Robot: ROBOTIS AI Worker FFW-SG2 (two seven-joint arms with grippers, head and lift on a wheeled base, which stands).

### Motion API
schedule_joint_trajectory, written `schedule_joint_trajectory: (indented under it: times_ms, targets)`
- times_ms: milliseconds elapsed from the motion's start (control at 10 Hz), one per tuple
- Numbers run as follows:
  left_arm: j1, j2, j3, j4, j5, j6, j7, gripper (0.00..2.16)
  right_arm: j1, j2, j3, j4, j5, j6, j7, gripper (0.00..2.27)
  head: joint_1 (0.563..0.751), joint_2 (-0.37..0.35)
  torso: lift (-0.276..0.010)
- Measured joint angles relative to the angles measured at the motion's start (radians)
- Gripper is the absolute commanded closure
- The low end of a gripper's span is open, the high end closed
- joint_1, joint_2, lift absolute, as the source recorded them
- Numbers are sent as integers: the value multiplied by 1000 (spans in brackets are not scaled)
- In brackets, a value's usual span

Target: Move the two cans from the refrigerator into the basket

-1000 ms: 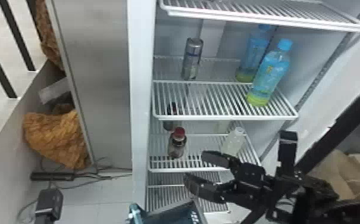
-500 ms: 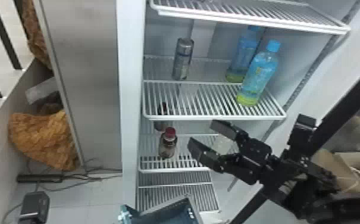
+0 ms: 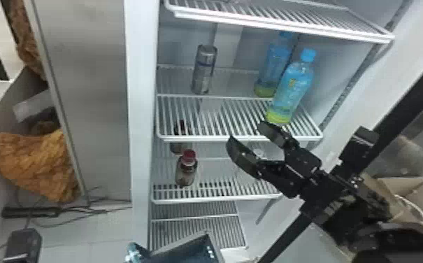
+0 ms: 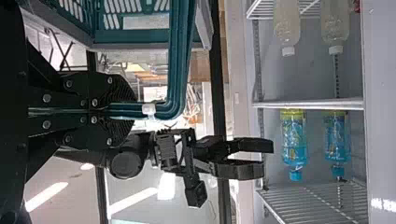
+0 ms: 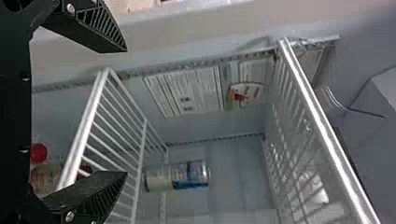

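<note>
My right gripper (image 3: 245, 132), before the open refrigerator (image 3: 143, 105): jaws wide apart, with nothing between them, their tips just below the front edge of the middle shelf (image 3: 221, 139) as seen from my head. My left gripper (image 4: 133, 111): jaws closed on the teal handle (image 4: 176, 56) of the basket (image 4: 133, 36); the basket's rim also shows at the lower edge of my head view. Beyond my right jaws, as the right wrist view confirms, the task's silver can (image 3: 205, 71) stands upright on the middle shelf, towards its left side; whether this is one can or two in line I cannot tell. On the same shelf, right of the can: two blue-capped bottles, the nearer (image 3: 289, 92) and the farther (image 3: 273, 64), both upright. On the shelf below, left of my right jaws: a red-capped bottle (image 3: 186, 171), with a dark bottle (image 3: 180, 140) behind it, partly covered by the shelf above. Outside the refrigerator: orange cloth (image 3: 34, 161) and, on the floor, a black box (image 3: 22, 244), both at left; a cardboard box (image 3: 408, 192) at right, behind my right arm.
</note>
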Motion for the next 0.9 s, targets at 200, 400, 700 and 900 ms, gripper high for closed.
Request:
schedule_joint_trajectory:
  times_ms: [200,400,700,900]
  targets:
    - [0,2,-1,0,0,0,0,1197,-18,7,-5,27,2,-35,-34,101,695,-294,-35]
    - [-2,6,-6,0,0,0,0,1197,-50,10,-1,68,3,-51,-52,101,695,-301,-35]
    - [-8,10,-12,0,0,0,0,1197,-118,13,30,150,4,-86,-91,105,695,-294,-35]
    - [-9,12,-14,0,0,0,0,1197,-178,15,55,217,11,-101,-105,105,695,-281,-35]
